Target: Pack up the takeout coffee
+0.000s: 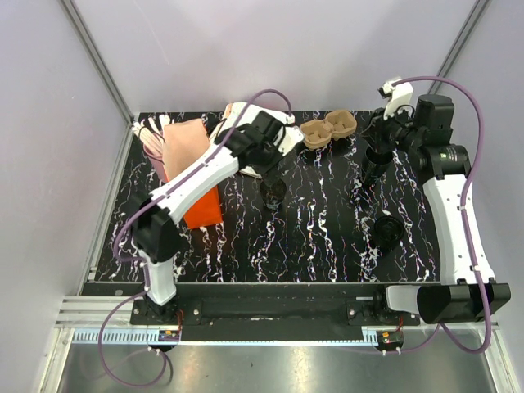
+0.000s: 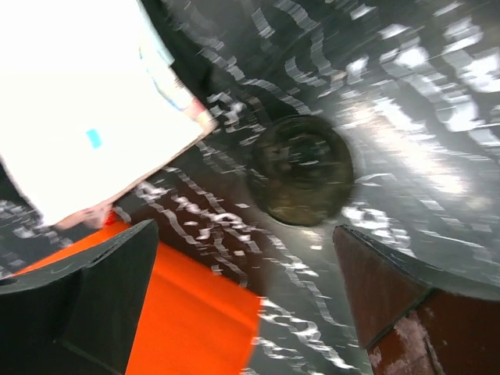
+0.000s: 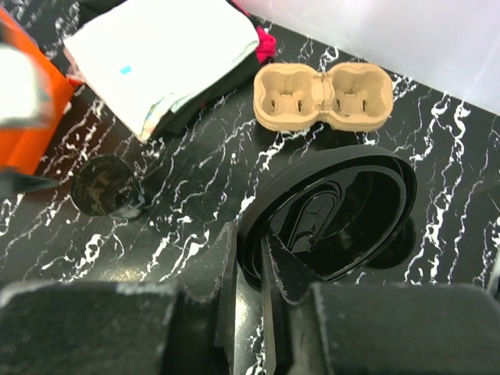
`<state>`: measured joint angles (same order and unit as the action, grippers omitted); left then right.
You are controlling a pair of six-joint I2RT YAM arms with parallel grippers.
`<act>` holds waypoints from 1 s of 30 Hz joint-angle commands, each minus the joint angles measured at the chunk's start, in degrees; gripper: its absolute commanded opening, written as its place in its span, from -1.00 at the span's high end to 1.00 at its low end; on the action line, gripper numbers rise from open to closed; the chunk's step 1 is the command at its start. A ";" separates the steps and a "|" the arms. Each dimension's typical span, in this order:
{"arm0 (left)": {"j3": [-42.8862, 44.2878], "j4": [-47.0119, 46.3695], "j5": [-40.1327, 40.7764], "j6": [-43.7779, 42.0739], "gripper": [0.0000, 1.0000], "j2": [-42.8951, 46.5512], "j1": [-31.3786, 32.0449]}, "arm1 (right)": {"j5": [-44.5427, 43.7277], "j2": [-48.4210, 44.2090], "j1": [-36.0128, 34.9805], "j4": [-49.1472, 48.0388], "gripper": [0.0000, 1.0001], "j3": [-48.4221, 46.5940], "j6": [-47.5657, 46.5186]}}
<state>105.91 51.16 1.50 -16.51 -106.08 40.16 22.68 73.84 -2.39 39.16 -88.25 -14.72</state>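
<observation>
The cardboard tray [image 1: 327, 131] lies against the far edge of the table [image 1: 327, 246], both hollows bare. On its near side a wide strip of black marbled top lies open between the two arms.

The takeout coffee [image 1: 273, 192] stands upright, nearer than the tray and to its left. The left gripper [image 1: 270, 172] hangs over it with jaws spread wide, holding nothing. In the left wrist view the cup's mouth shows between the two fingers [image 2: 117, 289], touching neither.

An orange box [image 1: 205, 205] sits further left of the tray than the cup. That leaves only a narrow gap on the cup's left.

The right gripper [image 3: 248, 258] is right of the tray, pinched on the rim of a black lid [image 3: 336, 211]. The lid is tilted, its underside toward the wrist camera.

A white packet [image 3: 164, 55] left of the tray carries a small blue mark, and no writing on it can be read.

The left wrist view is blurred. Another dark round thing [image 1: 386, 231], nearer than the tray and to its right, is hard to make out.
</observation>
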 commanded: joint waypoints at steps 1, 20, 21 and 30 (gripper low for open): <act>4.48 -2.11 14.31 -7.63 -0.98 -2.63 0.44 | 3.51 -2.04 1.07 -4.61 0.74 0.71 2.41; -10.27 -3.52 26.36 -15.56 -0.98 -0.88 -6.23 | 7.91 -2.92 1.25 -7.08 0.73 3.17 4.61; -11.15 -3.52 26.71 -16.00 -0.98 -0.62 -6.50 | 8.08 -3.09 1.16 -7.16 0.73 3.17 4.87; -19.77 -4.05 29.88 -18.20 -0.98 2.37 -7.29 | 10.72 -3.71 1.16 -7.08 0.72 3.52 5.67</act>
<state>88.55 48.27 27.83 -32.64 -108.79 33.26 30.79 71.96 -1.43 34.50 -85.03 -10.04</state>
